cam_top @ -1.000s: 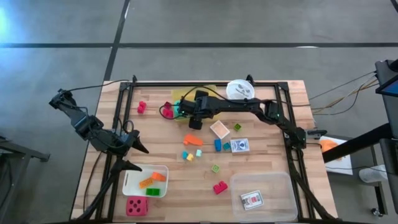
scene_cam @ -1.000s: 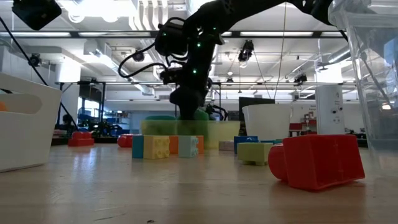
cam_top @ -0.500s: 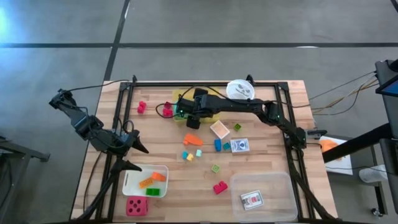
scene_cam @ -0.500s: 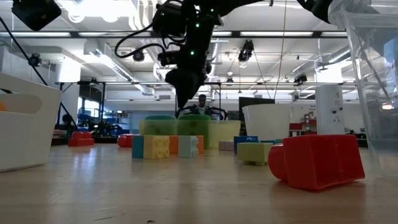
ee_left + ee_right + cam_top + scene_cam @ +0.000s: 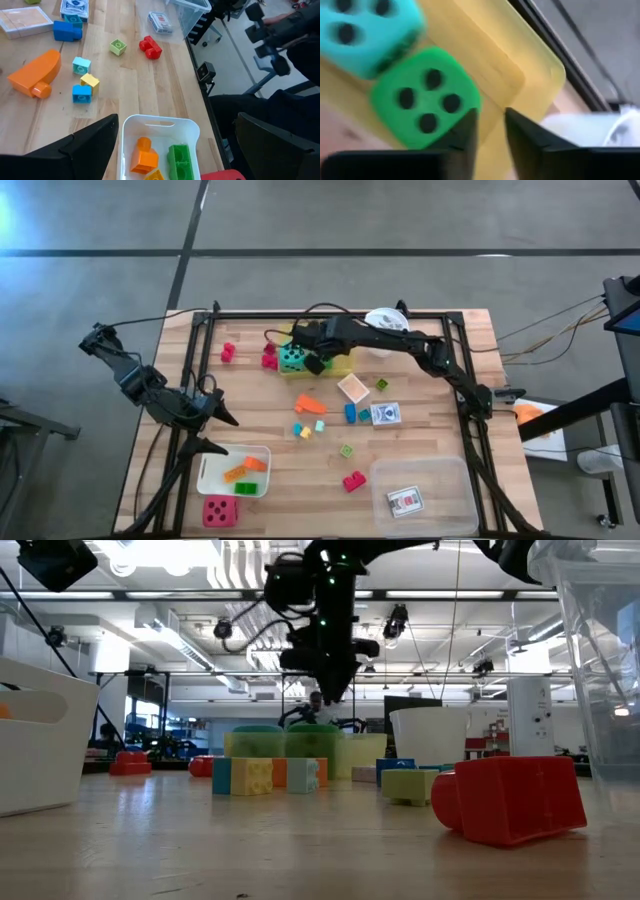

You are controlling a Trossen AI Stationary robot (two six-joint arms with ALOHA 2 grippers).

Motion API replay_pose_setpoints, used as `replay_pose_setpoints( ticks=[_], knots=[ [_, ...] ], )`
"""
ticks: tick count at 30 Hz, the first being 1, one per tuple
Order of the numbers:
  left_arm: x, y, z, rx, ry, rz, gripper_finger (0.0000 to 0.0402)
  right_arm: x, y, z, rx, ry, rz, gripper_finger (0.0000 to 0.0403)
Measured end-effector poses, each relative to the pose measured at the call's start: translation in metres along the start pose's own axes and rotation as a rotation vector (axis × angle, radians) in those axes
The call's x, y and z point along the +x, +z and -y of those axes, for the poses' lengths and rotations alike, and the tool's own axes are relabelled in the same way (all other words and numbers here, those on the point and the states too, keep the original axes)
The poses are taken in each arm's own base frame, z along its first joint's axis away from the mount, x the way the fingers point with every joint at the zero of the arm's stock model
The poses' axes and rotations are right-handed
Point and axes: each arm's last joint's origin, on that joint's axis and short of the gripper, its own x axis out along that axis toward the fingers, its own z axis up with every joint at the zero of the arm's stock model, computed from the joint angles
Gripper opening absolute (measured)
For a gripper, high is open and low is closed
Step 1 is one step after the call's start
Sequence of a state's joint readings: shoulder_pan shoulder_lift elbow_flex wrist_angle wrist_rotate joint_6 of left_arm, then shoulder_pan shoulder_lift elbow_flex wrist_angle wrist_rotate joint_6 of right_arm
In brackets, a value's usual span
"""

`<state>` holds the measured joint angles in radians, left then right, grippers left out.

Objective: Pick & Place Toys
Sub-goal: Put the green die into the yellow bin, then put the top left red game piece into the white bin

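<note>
Wooden slatted surface (image 5: 430, 420) carries scattered toys. My right claw (image 5: 490, 131) hangs over the shallow yellow plastic tray (image 5: 490, 60), its fingers nearly together and grasping nothing; the green black-dotted plastic die (image 5: 426, 97) lies just beside them. My left claw (image 5: 175, 145) waits spread wide above the white tray (image 5: 159, 121).

A: Table (image 5: 420, 450)?
B: Pale wood planks, visible grain, satin finish; black metal frame (image 5: 330, 313).

A: Trays?
B: White tray (image 5: 159, 131), smooth glossy plastic. Yellow tray (image 5: 485, 55), translucent matt plastic. Clear tray (image 5: 420, 480), transparent plastic.

A: Toys?
B: Green die (image 5: 425, 102) and teal die (image 5: 367, 35), smooth matt plastic. Red block (image 5: 510, 798), glossy moulded plastic. Playing card (image 5: 386, 414), printed card.
</note>
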<state>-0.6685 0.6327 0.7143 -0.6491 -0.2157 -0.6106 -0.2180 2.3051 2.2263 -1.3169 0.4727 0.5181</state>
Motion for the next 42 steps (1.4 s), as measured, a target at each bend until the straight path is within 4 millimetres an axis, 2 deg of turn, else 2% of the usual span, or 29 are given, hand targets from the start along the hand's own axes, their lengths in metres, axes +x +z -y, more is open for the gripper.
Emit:
replay_pose_setpoints(
  ticks=[2,3,11,21,29,37,42],
  knots=[
    [0.000,0.000,0.000,0.000,0.000,0.000,0.0386,0.005,-0.001,0.006,0.036,-0.007,-0.046,0.0031],
    [0.000,0.000,0.000,0.000,0.000,0.000,0.0386,0.007,-0.002,0.008,0.048,-0.014,-0.067,0.0022],
    [0.000,0.000,0.000,0.000,0.000,0.001,0.0386,0.023,-0.007,0.013,0.109,0.022,-0.161,0.0015],
    [0.000,0.000,0.000,-0.001,0.000,0.001,0.0386,0.040,-0.012,0.002,0.111,0.118,-0.192,0.0008],
    [0.000,0.000,0.000,-0.001,0.000,0.001,0.0386,0.039,-0.006,-0.004,0.100,0.237,-0.165,0.0008],
    [0.000,0.000,0.000,-0.001,0.000,0.001,0.0386,0.038,-0.009,-0.001,0.083,0.160,-0.161,0.0008],
    [0.000,0.000,0.000,0.000,0.001,0.000,0.0386,0.018,-0.011,0.006,0.062,0.125,-0.163,0.0008]
  ],
)
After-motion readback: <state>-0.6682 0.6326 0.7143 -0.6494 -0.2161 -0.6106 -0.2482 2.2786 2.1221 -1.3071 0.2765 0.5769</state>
